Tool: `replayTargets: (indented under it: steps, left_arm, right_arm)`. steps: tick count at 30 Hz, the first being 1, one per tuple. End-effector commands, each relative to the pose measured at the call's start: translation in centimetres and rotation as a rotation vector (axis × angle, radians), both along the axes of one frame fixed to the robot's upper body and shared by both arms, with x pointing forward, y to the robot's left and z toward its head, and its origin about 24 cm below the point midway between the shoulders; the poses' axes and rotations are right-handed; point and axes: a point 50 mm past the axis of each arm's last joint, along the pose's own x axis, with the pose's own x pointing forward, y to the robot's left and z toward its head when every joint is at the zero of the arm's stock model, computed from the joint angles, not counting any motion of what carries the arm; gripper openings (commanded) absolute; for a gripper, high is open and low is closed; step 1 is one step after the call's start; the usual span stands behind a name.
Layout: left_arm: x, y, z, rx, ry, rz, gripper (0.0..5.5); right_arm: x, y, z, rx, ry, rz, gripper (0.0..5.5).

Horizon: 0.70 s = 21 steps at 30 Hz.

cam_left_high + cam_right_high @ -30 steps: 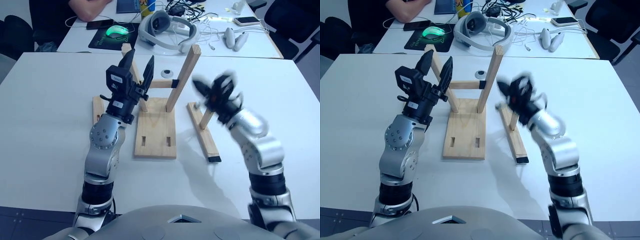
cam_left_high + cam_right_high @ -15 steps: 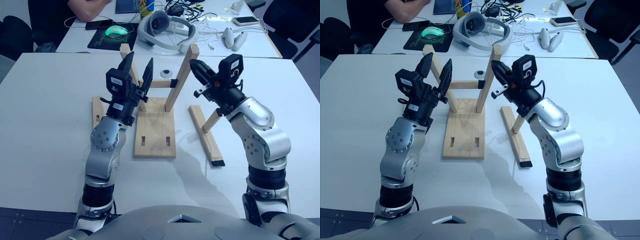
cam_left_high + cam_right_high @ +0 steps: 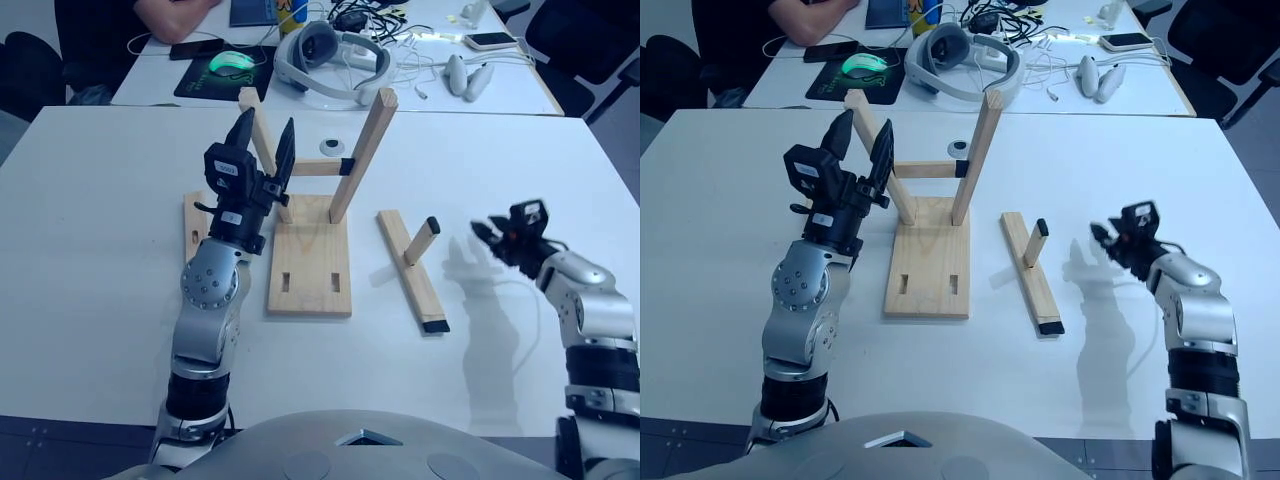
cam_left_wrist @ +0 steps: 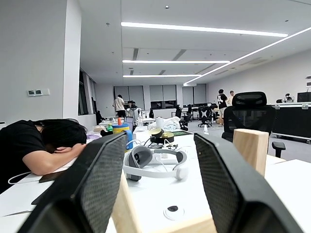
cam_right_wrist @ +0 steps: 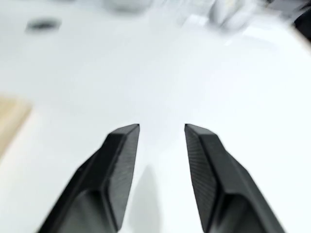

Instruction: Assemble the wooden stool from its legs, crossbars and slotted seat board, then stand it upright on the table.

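standing on the seat board point(image 3: 310, 265) at the middle of the tabletop point(image 3: 100, 260), two legs point(image 3: 365, 150) are joined by a crossbar point(image 3: 318, 167). the left gripper point(image 3: 267, 122) is wide open around the left leg point(image 3: 858, 108), holding nothing. the right gripper point(image 3: 481, 233) hovers open, empty, near the right edge.

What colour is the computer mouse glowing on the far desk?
Green. The mouse glows bright green on its dark mat, clearest in the left eye view.

Downward head stereo pair; wrist close-ups
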Motion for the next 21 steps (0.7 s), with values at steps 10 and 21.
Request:
replayTargets:
  steps: [10,21]
  left_arm:
    - [-1.8,0.3,-0.2,-0.034,0.001,0.129,2.53]
    - [-2.0,0.3,-0.4,-0.010,0.032,0.078,2.53]
  right_arm:
    - [-1.2,2.4,4.0,0.106,0.375,0.371,3.88]
    - [-4.2,6.9,3.4,0.080,0.425,0.382,4.24]
